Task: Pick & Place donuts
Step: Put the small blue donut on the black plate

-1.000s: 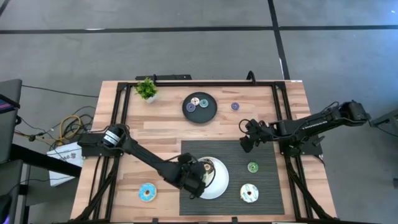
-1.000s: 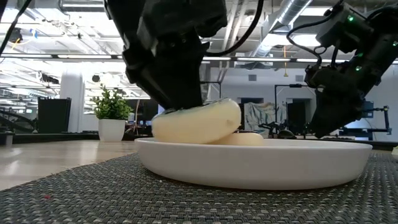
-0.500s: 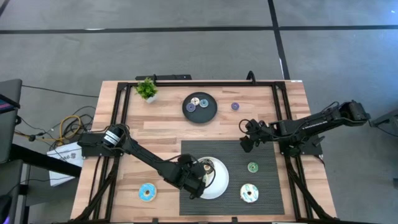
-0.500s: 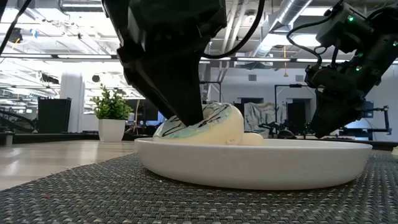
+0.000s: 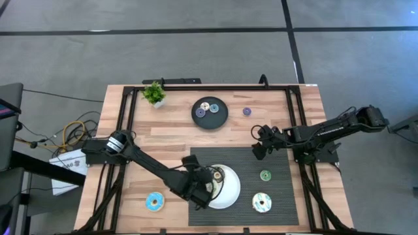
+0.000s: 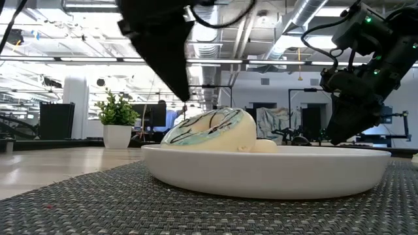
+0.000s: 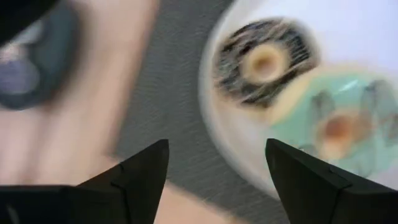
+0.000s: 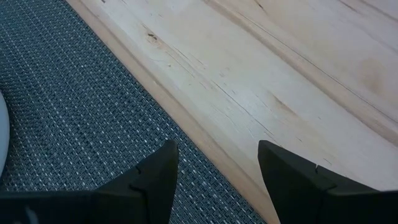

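Observation:
The white plate (image 5: 232,194) sits on the dark mat and holds two larger donuts. The white-green donut (image 6: 210,130) is tilted, leaning on the brown donut (image 7: 264,61) beside it. My left gripper (image 7: 217,149) is open, raised above the plate's left rim (image 6: 157,155), and touches nothing. The blue donut (image 5: 155,202) lies on the wood left of the mat. The white-blue donut (image 5: 262,203) and a green mini (image 5: 265,175) lie on the mat. A purple mini (image 5: 246,111) lies on the wood. My right gripper (image 8: 217,152) is open, hovering over the mat's far right edge.
A black plate (image 5: 209,112) near the far edge holds several minis. A small potted plant (image 5: 154,93) stands at the far left. A black frame (image 5: 196,85) runs round the table. Bare wood lies between the black plate and the mat (image 5: 281,163).
My left gripper has let go of the white-green donut, risen off the plate and drawn back toward the table's left. The donut, first held with its pale underside showing, has turned and now rests tilted in the plate against the brown donut.

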{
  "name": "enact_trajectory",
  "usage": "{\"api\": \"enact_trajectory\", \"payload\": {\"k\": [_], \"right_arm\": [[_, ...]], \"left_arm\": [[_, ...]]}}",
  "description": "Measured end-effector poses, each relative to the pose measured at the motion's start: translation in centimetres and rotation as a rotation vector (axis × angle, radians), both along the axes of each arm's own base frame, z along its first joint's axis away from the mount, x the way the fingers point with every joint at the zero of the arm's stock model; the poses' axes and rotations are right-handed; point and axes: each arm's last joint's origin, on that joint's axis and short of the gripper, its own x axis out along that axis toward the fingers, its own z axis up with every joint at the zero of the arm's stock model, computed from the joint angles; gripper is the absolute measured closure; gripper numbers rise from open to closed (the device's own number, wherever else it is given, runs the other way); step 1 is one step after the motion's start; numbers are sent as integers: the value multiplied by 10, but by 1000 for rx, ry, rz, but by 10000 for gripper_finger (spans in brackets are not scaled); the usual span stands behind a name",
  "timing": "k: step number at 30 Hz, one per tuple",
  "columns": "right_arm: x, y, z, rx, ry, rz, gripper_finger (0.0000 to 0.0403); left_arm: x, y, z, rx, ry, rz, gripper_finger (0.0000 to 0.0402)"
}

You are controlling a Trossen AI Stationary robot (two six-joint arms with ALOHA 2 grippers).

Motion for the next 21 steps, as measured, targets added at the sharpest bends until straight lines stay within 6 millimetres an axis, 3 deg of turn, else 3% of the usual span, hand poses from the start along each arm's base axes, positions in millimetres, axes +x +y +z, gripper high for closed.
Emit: {"api": "enact_trajectory", "payload": {"k": [5, 10, 15, 21], "right_arm": [[0, 0, 0, 0, -3, 0, 193], [1, 0, 1, 5, -15, 2, 193], [2, 0, 1, 5, -21, 2, 193], [3, 0, 2, 7, -32, 1, 193]], "left_arm": [[-19, 10, 12, 83, 32, 8, 168], [-43, 41, 8, 70, 7, 65, 218], [-79, 80, 0, -40, -133, 118, 259], [-127, 116, -9, -142, -372, 31, 281]]}}
